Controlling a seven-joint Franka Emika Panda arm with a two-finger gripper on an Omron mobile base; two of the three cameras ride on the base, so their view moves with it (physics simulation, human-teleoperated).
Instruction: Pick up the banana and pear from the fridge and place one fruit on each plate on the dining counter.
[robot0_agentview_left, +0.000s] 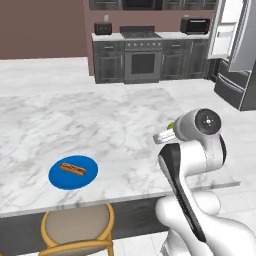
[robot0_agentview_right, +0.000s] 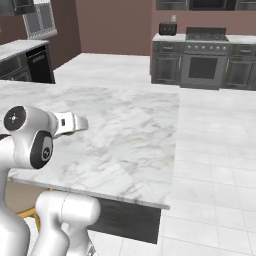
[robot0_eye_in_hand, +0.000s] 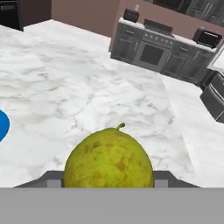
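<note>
White glossy arm (robot0_agentview_left: 192, 165), rounded tube-like segments. Dark grey-black bands run along the joints. Round white joint cap with a grey disc and small white centre, seen in both base views. Pale grey hand (robot0_agentview_right: 70, 123) at the end. No cables to make out, but a pale logo marking on the black joint cover.

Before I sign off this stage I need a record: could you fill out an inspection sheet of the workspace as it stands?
Surface: dining counter, white marble with grey veins.
Job's things: pear held in the gripper, above the counter; blue plate near the counter's front edge; fridge, door open.
Clutter: hot dog lying on the blue plate.
Grippers: shut on the pear.
Cables: nothing seen.
Surroundings: stove between dark cabinets, toaster, stool under the counter edge.
</note>
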